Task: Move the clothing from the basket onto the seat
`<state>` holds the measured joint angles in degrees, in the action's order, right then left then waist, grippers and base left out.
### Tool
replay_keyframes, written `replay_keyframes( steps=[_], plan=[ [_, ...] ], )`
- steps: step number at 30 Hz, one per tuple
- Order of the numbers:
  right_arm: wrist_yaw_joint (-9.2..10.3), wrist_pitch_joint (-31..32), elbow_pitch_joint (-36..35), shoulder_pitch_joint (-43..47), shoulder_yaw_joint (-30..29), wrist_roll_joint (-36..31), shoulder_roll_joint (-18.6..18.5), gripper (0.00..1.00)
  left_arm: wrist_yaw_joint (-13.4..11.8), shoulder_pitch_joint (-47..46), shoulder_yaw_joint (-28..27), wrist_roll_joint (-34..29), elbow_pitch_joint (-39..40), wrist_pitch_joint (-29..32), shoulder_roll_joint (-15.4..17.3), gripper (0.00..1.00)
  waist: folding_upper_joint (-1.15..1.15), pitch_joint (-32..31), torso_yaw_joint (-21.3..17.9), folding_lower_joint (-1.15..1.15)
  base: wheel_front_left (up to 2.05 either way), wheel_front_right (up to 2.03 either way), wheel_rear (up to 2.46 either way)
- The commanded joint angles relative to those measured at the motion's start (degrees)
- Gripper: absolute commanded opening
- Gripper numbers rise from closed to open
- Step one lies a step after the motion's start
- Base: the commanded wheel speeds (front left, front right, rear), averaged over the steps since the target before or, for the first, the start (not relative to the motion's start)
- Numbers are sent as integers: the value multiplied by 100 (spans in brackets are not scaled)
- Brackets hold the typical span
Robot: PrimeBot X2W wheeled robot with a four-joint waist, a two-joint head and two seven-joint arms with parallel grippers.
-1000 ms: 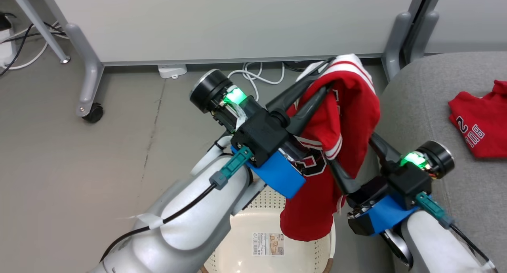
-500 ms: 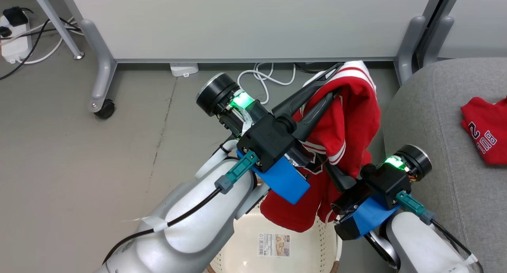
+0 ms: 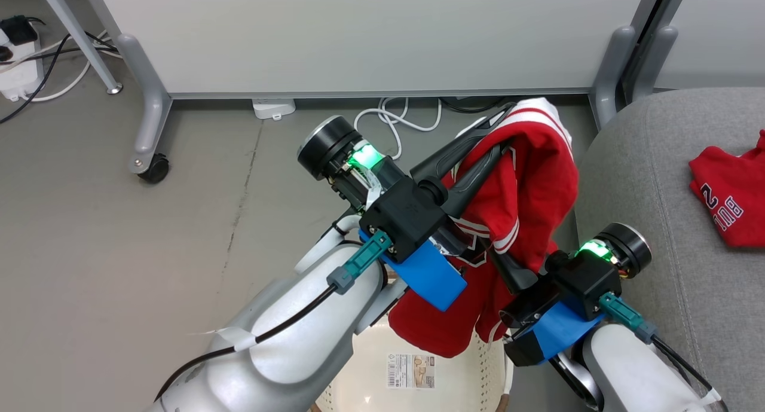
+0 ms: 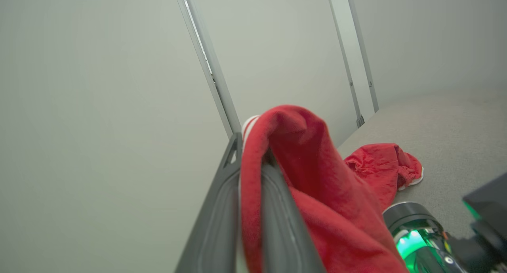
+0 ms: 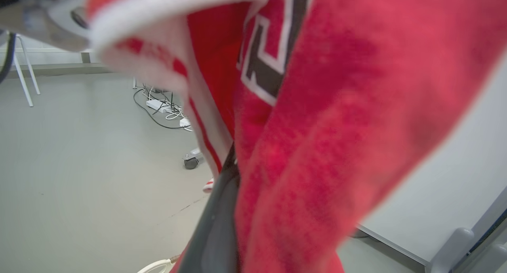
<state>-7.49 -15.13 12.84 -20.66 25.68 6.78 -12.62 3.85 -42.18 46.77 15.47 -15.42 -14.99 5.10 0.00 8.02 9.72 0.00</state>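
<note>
Grey floor (image 3: 119,232), white partition (image 3: 358,35) behind. The red jersey (image 3: 538,179) hangs just above the basket (image 3: 364,364), left hand (image 3: 503,126) pinching its striped top, right hand (image 3: 502,259) closed on a lower fold. Another red garment (image 3: 726,206) already lies on the sofa seat (image 3: 645,179). Halfway, I'd say: carry across, release.

You have one basket (image 3: 364,382) at six o'clock, with one label (image 3: 411,370) on its bottom, and one seat (image 3: 645,179) at three o'clock. You count two red pieces of clothing: one hanging garment (image 3: 532,179) at twelve o'clock from the basket, and one lying garment (image 3: 729,203) on the seat. You see two claws, the left claw (image 3: 502,128) and the right claw (image 3: 508,268). One caster (image 3: 149,170) stands at ten o'clock.
</note>
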Motion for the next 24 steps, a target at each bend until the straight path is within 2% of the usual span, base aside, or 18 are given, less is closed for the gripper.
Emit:
replay_keyframes(
  steps=[1,3,4,5,6,15,24],
  plan=[
    [-1,-2,-34,63,-22,26,22,0,-4,32,-7,-6,-26,-29,23,0,0,7,3,0,0,0,0],
    [-1,-2,-38,60,-34,16,21,0,-5,29,0,12,-51,-29,19,0,0,17,7,0,0,0,0],
    [-1,-2,-39,55,-42,11,21,0,-22,22,-7,24,-61,-29,14,4,0,25,9,0,0,0,0],
    [-1,-2,-45,49,-55,4,22,0,-30,25,-11,54,-88,-13,8,64,0,32,10,0,0,0,0],
    [-1,-2,-52,42,-64,1,23,0,-30,20,-16,69,-91,-6,1,100,0,38,11,0,0,0,0],
    [-1,-2,-71,28,-179,-41,38,0,-11,-25,40,98,-156,-4,22,100,0,111,17,0,0,0,0],
    [-1,-2,-112,-63,-631,-98,59,0,12,93,195,101,-180,57,102,100,0,357,-113,0,0,0,0]
  ],
)
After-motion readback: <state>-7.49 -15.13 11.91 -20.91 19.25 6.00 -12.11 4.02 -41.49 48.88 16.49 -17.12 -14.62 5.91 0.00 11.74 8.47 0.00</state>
